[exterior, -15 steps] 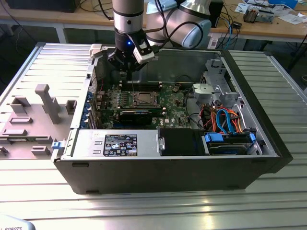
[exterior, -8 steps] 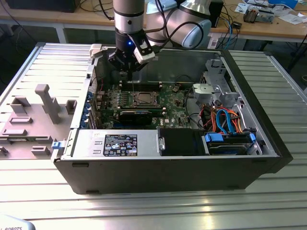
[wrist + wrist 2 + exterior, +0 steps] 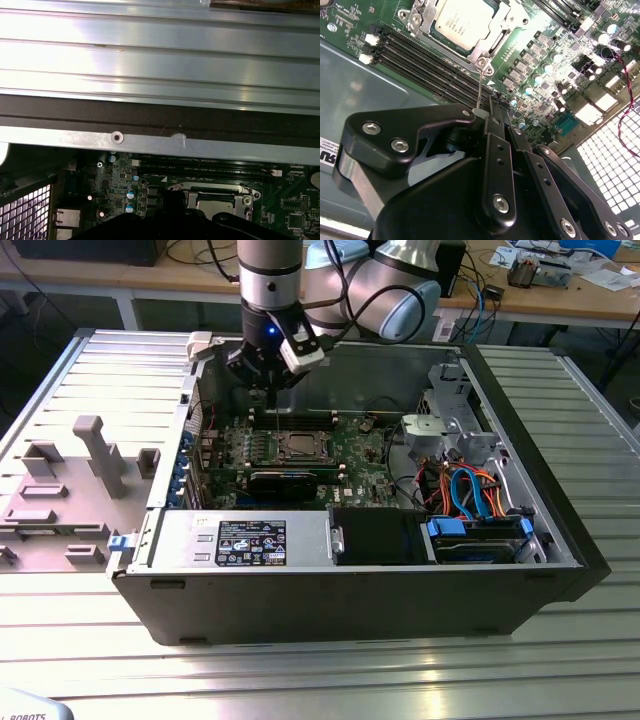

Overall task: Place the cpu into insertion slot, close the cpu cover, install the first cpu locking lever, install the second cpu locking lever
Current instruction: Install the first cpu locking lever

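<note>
Cpu (image 3: 461,22) sits flat in the slot (image 3: 422,20), a silvery square seen in the second wrist view a short way beyond the gripper (image 3: 492,107) tips. Around it lies the cover (image 3: 492,37), a silvery frame plate down over the socket's edges.

Nearest the camera in that view, the gripper's black fingers (image 3: 496,150) are drawn together so that almost no gap shows between the tips. A thin wire lever (image 3: 479,87) runs from the socket's near corner straight down to those tips, and its lower end meets them; whether the tips pinch it or merely touch it cannot be told. Beside the lever, between gripper and socket, run the dark memory slots (image 3: 427,62). Past the tips spreads the green board (image 3: 540,65) with its rows of small capacitors.

In the exterior view the gripper (image 3: 264,388) hangs inside the open case (image 3: 330,600), low over the board (image 3: 225,445) at its back edge, with the socket and cpu (image 3: 299,446) just in front of it. A black card (image 3: 290,482) lies further forward still, then the power supply (image 3: 240,540). Off toward the exterior view's right, well apart from the gripper, are coloured cables (image 3: 470,490).

In the first wrist view the socket (image 3: 215,197) shows just beyond the dark gripper body, then the case wall (image 3: 150,142), then the ribbed table (image 3: 160,60).
</note>
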